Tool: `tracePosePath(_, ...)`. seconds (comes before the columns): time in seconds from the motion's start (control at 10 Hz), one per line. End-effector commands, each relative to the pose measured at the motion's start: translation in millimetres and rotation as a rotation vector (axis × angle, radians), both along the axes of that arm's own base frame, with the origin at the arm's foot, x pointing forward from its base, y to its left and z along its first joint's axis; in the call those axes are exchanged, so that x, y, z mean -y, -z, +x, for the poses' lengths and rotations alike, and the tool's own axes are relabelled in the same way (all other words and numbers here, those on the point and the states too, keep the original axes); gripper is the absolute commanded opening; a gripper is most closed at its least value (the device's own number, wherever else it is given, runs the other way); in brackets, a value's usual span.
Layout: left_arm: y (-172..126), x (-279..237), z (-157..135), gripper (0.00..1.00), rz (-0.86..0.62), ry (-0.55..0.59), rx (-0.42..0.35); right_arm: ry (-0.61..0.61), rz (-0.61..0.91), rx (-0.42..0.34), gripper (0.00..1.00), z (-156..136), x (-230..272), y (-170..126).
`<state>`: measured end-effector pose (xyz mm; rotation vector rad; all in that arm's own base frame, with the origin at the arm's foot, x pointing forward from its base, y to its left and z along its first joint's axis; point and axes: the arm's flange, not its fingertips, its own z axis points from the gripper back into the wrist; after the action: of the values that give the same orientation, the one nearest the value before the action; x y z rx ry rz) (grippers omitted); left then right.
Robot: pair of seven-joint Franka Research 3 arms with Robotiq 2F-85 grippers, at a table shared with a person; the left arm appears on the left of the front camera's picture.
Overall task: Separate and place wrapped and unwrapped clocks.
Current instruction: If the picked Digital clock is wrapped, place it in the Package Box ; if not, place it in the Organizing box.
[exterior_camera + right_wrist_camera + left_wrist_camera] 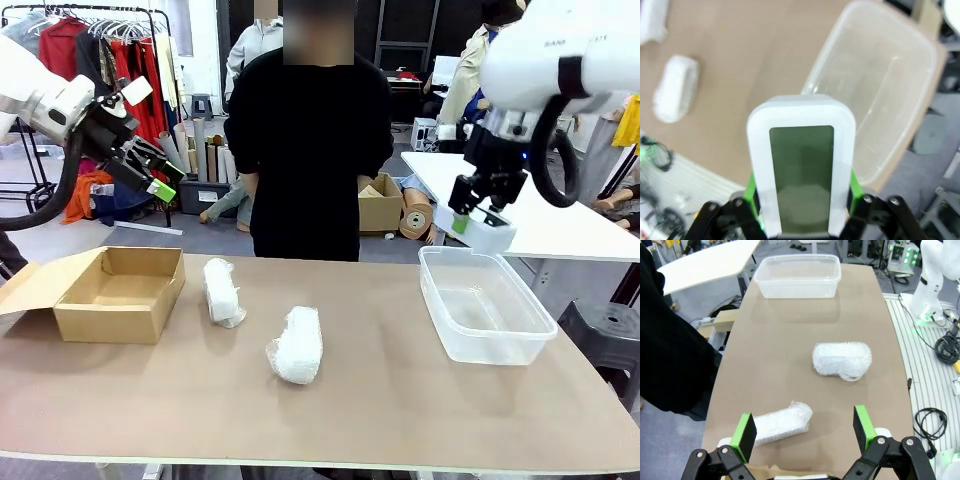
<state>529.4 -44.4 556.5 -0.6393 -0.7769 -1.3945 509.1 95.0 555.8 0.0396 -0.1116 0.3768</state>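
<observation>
Right gripper (474,218) clamped on the rounded white clock (801,165), held above the far rim of the clear plastic tub (440,300) | left gripper (805,432) jaws wide apart, raised above the open cardboard box (120,322) | far crinkly bubble-wrap bundle (222,291) and near bundle (296,345) lie apart between box and tub | clock's lower end hidden between the pads (854,186)

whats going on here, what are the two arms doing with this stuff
The robot is sorting clocks. Its right hand is shut on the bare white clock, holding it in the air close to the clear plastic tub, which has nothing in it yet. The left hand is open and raised near the cardboard box. Two wrapped bundles lie on the table between box and tub. A person stands at the far side, touching nothing.
</observation>
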Motion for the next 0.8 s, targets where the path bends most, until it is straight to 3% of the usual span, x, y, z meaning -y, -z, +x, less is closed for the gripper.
tracePosePath(0.0, -2.5, -0.1, -0.8, 1.00, -0.001, -0.001, 0.005, 0.072, -0.051, 0.092, 0.00, -1.4, 9.8, 29.9)
tracePosePath(0.2, -2.5, -0.1, -0.8, 1.00, -0.001, -0.001, 0.005, 0.150, -0.069, 0.154, 0.00, 20.0, 27.7, 72.0)
tracePosePath(0.4, -2.5, -0.1, -0.8, 1.00, -0.001, -0.001, 0.005, 0.160, -0.054, 0.149, 0.00, 36.1, 32.0, 91.3)
tracePosePath(0.7, -2.5, -0.1, -0.8, 1.00, -0.001, -0.001, 0.005, 0.215, -0.001, 0.059, 0.00, 42.6, 37.6, 77.9)
